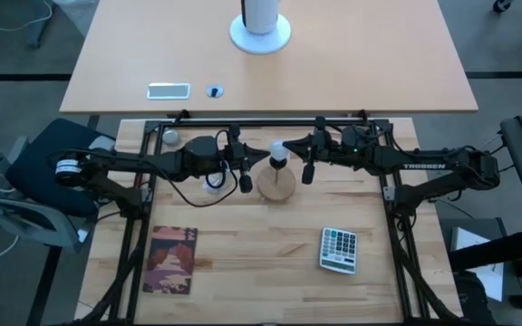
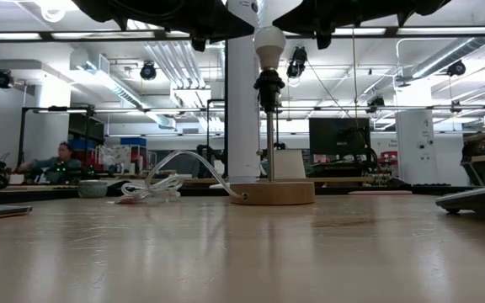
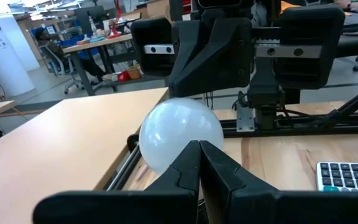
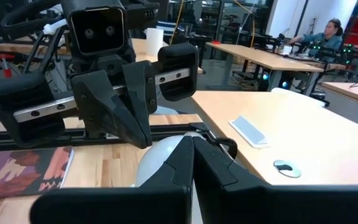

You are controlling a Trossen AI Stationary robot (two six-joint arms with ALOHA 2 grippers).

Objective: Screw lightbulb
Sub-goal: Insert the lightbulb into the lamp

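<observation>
While a calculator [image 1: 339, 249] and a picture card [image 1: 170, 260] lie near the front of the table, nothing blocks the middle. Both claws are shut and hold nothing. The left claw [image 1: 245, 174] and the right claw [image 1: 307, 169] sit on either side of the lightbulb [image 1: 278, 149]. It stands up on a lamp stand with a round wooden base [image 1: 277, 184] between them.

Overhead cam looks straight down, low cam sits level on the bench [image 2: 242, 252], both wrist cams face the lightbulb [image 3: 180, 138] close up.
</observation>
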